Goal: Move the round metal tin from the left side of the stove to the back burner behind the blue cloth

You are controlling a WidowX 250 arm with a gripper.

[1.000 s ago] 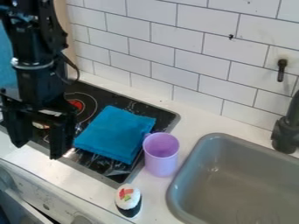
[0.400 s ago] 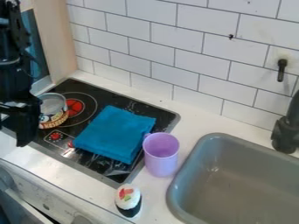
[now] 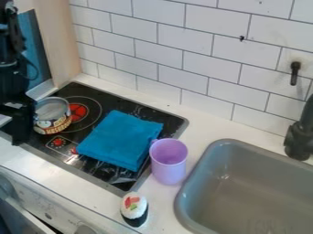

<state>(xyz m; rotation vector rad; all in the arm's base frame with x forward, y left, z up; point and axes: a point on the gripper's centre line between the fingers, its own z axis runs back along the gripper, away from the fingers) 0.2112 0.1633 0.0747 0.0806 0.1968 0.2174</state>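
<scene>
At the left edge of the camera view hangs the black gripper [image 3: 19, 130], over the stove's left end and just left of a can [image 3: 51, 119]; whether it touches the can I cannot tell. The can has a printed label and stands upright on the black stove [image 3: 92, 93]. A folded blue cloth [image 3: 121, 140] lies flat on the stove's right part. Beside the stove's right edge stands a purple cup [image 3: 169, 163], upright. A sushi-like toy [image 3: 134, 208] with a white top and dark base rests near the counter's front edge.
A grey sink [image 3: 256, 183] takes up the lower right, with a black faucet [image 3: 299, 137] at its far side. White wall tiles [image 3: 183, 43] rise behind the counter [image 3: 205, 119]. Oven knobs [image 3: 85, 229] line the lower left front.
The gripper has moved left toward the view's edge, uncovering the can and the stove's left burner. Cloth, cup and sushi-like toy have stayed in place.
</scene>
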